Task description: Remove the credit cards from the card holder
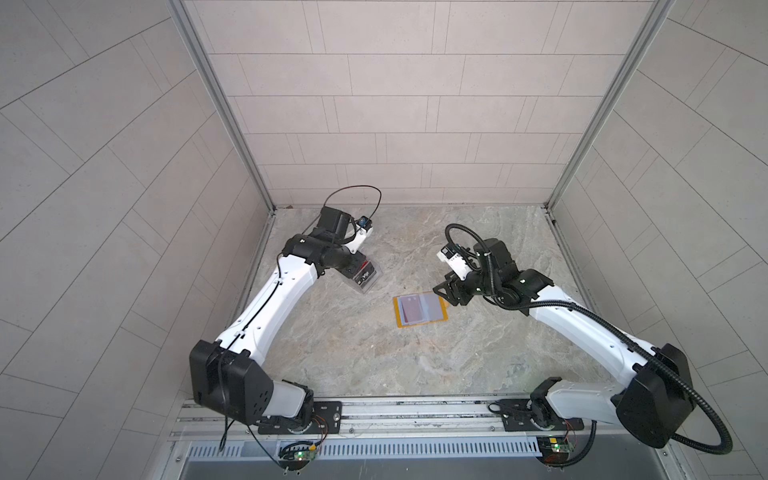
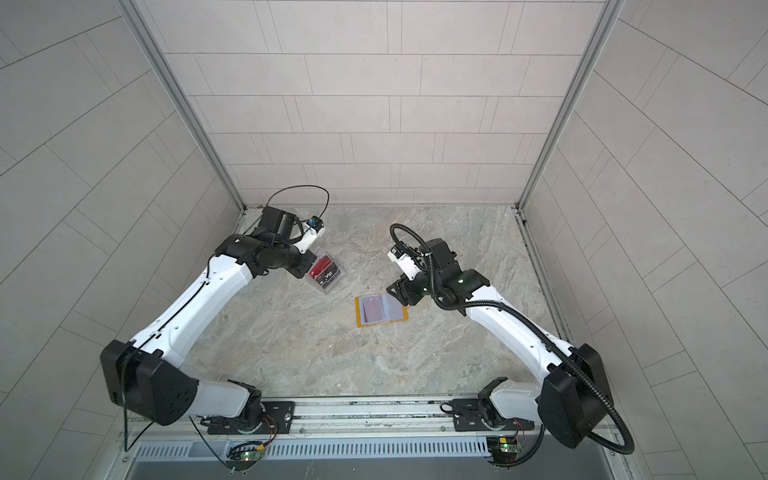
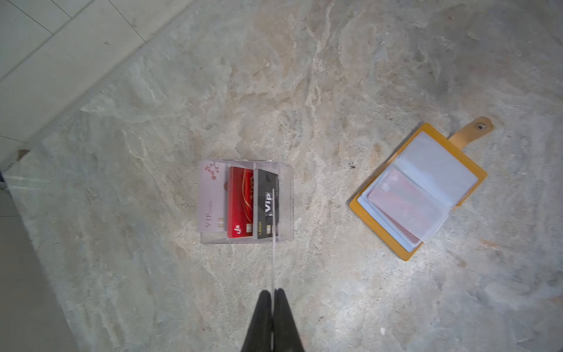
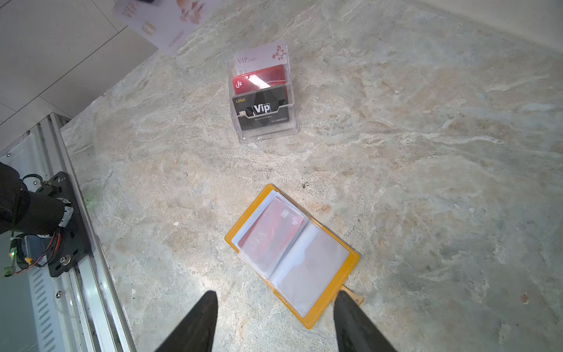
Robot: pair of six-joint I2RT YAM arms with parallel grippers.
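The mustard-yellow card holder lies open on the marble top, clear sleeves up. A red credit card shows through one sleeve. My left gripper is shut on a whitish credit card, seen edge-on above the clear box; the right wrist view shows its pale "VIP" face. My right gripper hangs open over the holder's snap-tab side, with nothing between its fingers. The snap tab lies flat.
A clear plastic box to the left of the holder carries a pale VIP card, a red card and a black Vip card in stepped slots. Tiled walls close off the left, right and back.
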